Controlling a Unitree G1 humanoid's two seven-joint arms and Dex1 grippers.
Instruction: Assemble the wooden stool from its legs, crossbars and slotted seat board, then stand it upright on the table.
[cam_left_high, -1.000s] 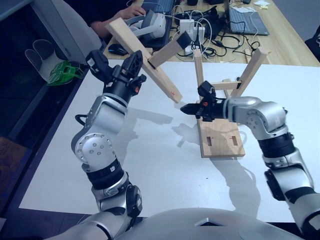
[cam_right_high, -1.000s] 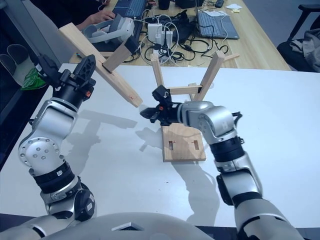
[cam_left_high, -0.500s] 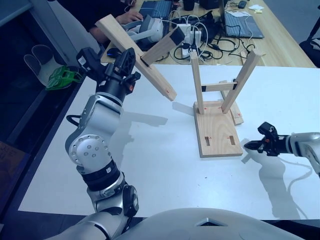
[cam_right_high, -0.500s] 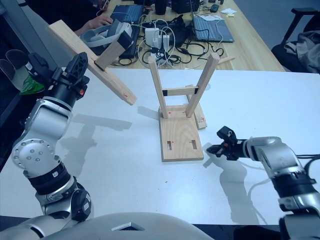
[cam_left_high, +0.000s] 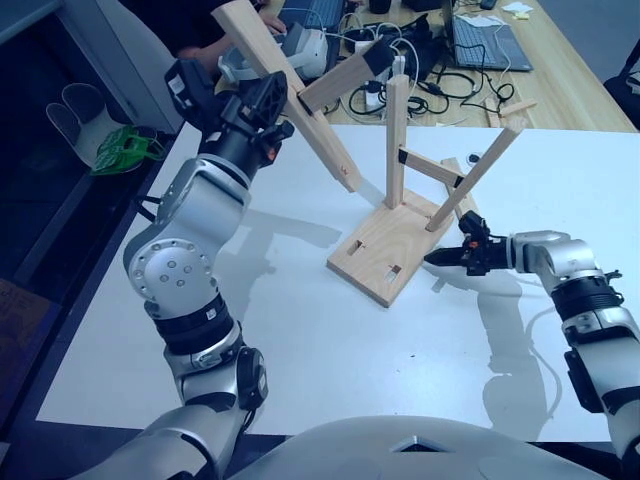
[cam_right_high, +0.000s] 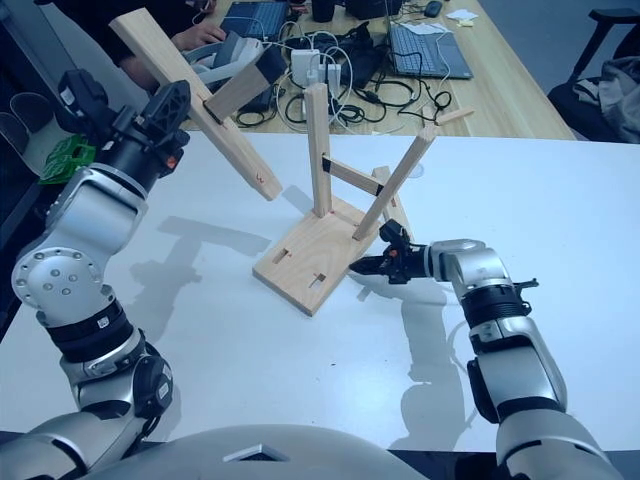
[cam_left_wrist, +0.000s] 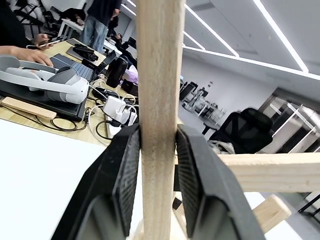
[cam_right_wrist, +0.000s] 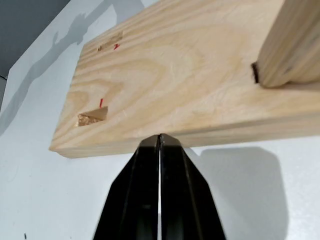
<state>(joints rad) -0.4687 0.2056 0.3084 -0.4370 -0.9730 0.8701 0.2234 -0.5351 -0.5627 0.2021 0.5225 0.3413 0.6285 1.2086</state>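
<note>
The slotted seat board (cam_left_high: 372, 250) lies flat on the white table (cam_left_high: 300, 340), turned at an angle. Two legs (cam_left_high: 397, 135) joined by a crossbar (cam_left_high: 430, 168) stand in it; two slots (cam_right_wrist: 92, 116) are bare. My right gripper (cam_left_high: 440, 258) is shut, and its tips (cam_right_wrist: 160, 139) sit at the board's side edge, low over the table. My left gripper (cam_right_high: 165, 118) is held high at the far left, shut on a single leg (cam_left_wrist: 159, 100) with a crossbar attached. That leg's crossbar (cam_left_wrist: 270, 172) juts sideways, and its lower end hangs above the table.
A loose wooden piece (cam_right_high: 385, 195) lies on the table behind the board. Beyond the table a wooden desk (cam_left_high: 560, 85) holds laptops, cables and a headset (cam_left_high: 300, 45). A green object (cam_left_high: 125, 148) sits off the table's left edge.
The seat board has slid and turned, its near end now further left. My right gripper has come in to the board's side edge. The left arm has lifted the single leg with its crossbar a little.
</note>
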